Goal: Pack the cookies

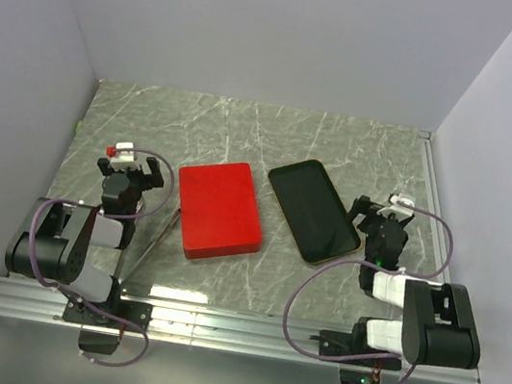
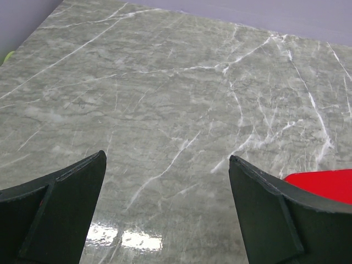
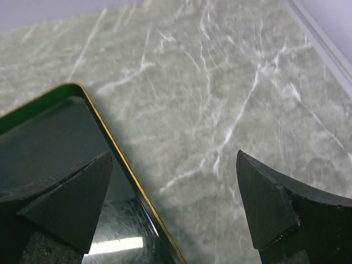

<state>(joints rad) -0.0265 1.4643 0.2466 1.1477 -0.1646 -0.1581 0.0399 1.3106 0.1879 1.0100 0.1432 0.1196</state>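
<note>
a flat box (image 1: 219, 209) is laid about the middle of the table (image 1: 246, 132), with a tray (image 1: 313, 210) just right of it, apart. the left gripper (image 1: 129, 172) is placed left of the box, the right gripper (image 1: 381, 213) at the tray's right side.

Open marble tabletop (image 1: 246, 132) behind; red box (image 1: 219, 209) and dark tray (image 1: 313, 210) side by side mid-table

left arm (image 1: 57, 248) black | right arm (image 1: 439, 328) black, white link | cables (image 1: 289, 306) purple | fingers (image 2: 55, 214) black

Table (image 1: 341, 147) is seen from above near edge; wrist cams (low, close) are aimed fwd: red box (image 1: 219, 209) shared left, dark tray (image 1: 313, 211) right.
</note>
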